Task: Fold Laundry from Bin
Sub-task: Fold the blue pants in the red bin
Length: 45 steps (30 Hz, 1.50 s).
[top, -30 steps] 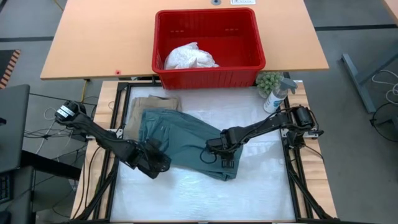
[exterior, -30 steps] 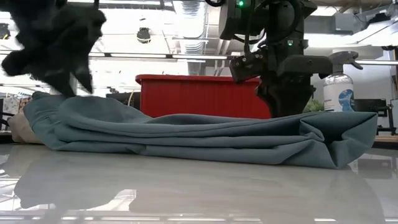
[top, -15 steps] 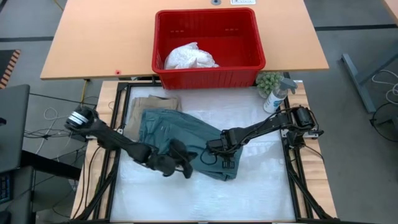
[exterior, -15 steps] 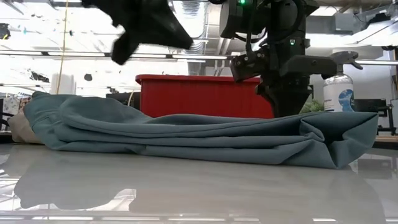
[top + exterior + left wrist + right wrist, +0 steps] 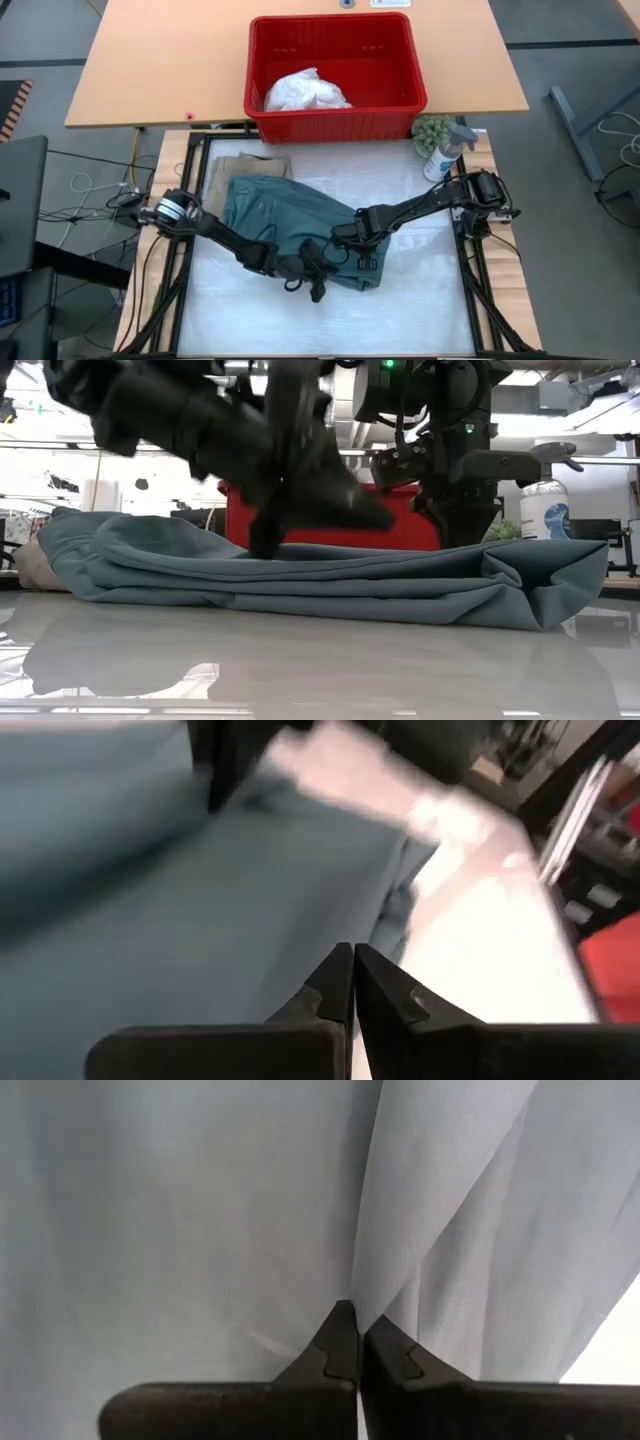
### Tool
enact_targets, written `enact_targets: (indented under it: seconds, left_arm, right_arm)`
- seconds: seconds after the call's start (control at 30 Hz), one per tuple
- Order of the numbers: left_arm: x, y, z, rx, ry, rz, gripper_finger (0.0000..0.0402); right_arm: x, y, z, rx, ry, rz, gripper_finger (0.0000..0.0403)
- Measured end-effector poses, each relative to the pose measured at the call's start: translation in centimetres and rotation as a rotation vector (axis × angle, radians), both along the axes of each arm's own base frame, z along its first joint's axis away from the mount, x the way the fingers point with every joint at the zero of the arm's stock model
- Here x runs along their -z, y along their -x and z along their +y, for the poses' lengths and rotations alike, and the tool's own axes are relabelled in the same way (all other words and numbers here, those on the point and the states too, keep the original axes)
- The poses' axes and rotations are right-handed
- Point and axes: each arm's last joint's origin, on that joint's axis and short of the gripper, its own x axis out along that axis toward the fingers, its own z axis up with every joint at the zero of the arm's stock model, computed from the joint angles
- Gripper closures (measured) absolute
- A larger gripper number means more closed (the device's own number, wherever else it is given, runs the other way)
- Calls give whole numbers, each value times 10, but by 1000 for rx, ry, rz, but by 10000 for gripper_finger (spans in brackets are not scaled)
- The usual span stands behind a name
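Red bin [image 5: 336, 72] at the far table edge holding a crumpled white garment [image 5: 305, 91], teal garment [image 5: 290, 222] spread nearer beside beige cloth [image 5: 243, 165], left gripper [image 5: 316, 283] and right gripper [image 5: 343, 241] over it, fingers together.

Lab: exposed ceiling ducts [image 5: 300, 405], cables [image 5: 85, 190]

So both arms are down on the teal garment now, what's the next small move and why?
Probably lift the right gripper a little to check its hold. Its fingers look shut on a fold of the teal garment, while the left gripper is shut with no cloth visibly held near the front edge. I'd then reopen the left for a real grasp.
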Motion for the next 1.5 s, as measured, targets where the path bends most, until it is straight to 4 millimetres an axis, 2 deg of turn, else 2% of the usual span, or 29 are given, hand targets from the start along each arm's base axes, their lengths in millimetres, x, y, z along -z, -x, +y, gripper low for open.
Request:
enact_targets:
  seconds: [0.13,0.23,0.4,0.67,1.0,1.27,1.5]
  left_arm:
    - [9,-2,4,6,8,36,401]
    - [18,0,8,-9,-19,126,402]
    - [26,3,17,-29,-64,222,401]
    - [28,3,23,-50,-62,251,401]
    - [32,7,24,-62,-69,300,401]
    - [32,7,24,-68,-64,307,401]
    - [33,7,24,-66,-63,310,401]
  right_arm:
    - [0,0,0,-1,-6,2,386]
    - [-5,-1,0,-2,-44,13,384]
    - [-7,2,-8,-35,-33,74,384]
    - [-10,7,-34,-57,-24,135,384]
    - [-37,16,-79,-39,-16,56,381]
    - [-30,25,-98,-35,-163,80,337]
    - [-22,33,-115,0,-188,101,266]
